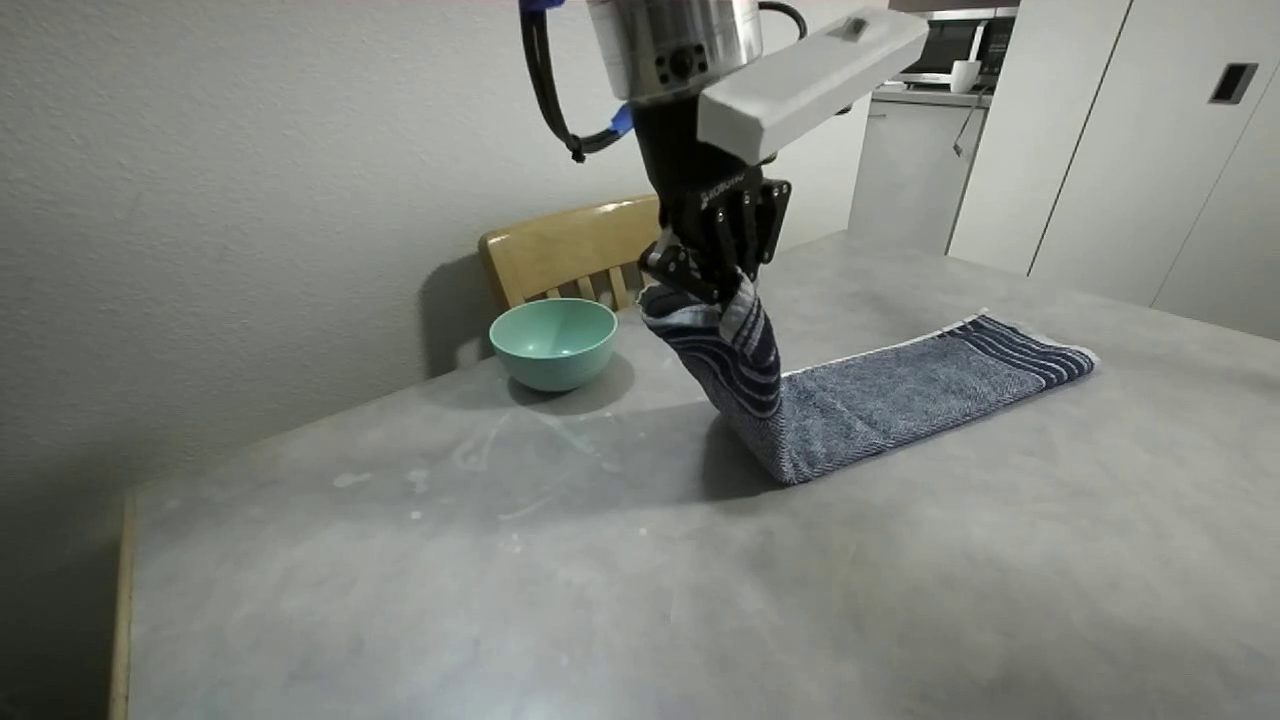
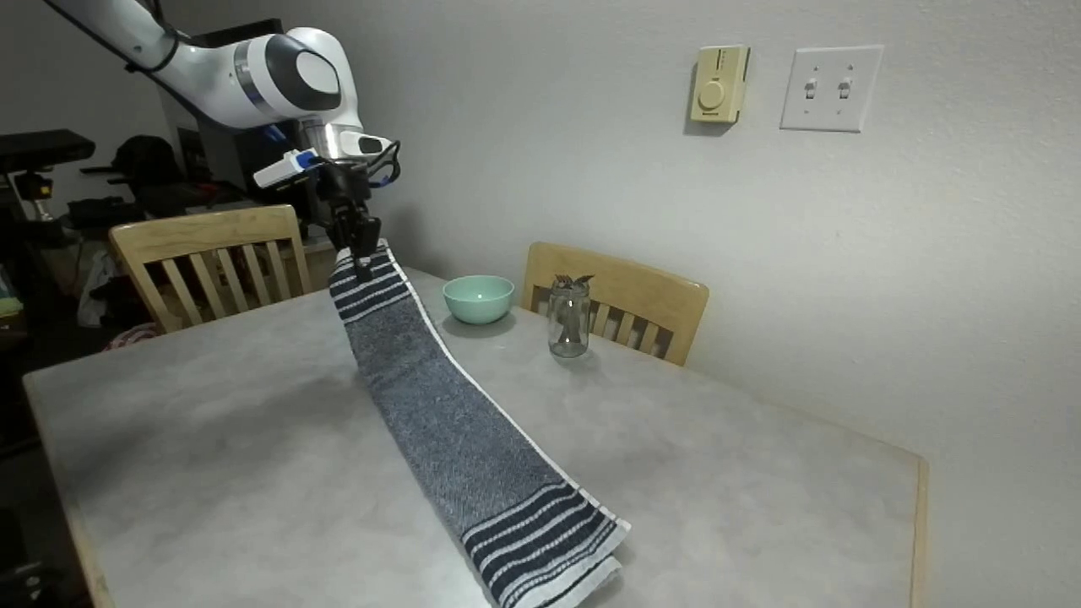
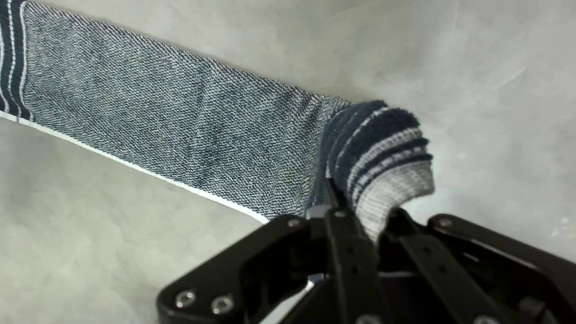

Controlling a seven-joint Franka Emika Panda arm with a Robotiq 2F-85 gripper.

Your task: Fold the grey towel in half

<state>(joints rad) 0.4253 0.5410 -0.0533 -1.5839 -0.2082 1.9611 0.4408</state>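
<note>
Upper centre in an exterior view, the gripper (image 1: 724,292), clamped on the grey towel (image 1: 880,400), could skew it by overpulling.

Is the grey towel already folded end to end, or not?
Not yet: the fingers hold one striped end of the grey towel raised; the other end lies on the table.

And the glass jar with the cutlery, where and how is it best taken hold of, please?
I would grip the glass jar around mid-body, coming level from the side away from the chair behind it: its body stands upright, roughly cylindrical, while cutlery sticks out of the top, so coming from above looks awkward. The end effector should release the grey towel first.
</note>
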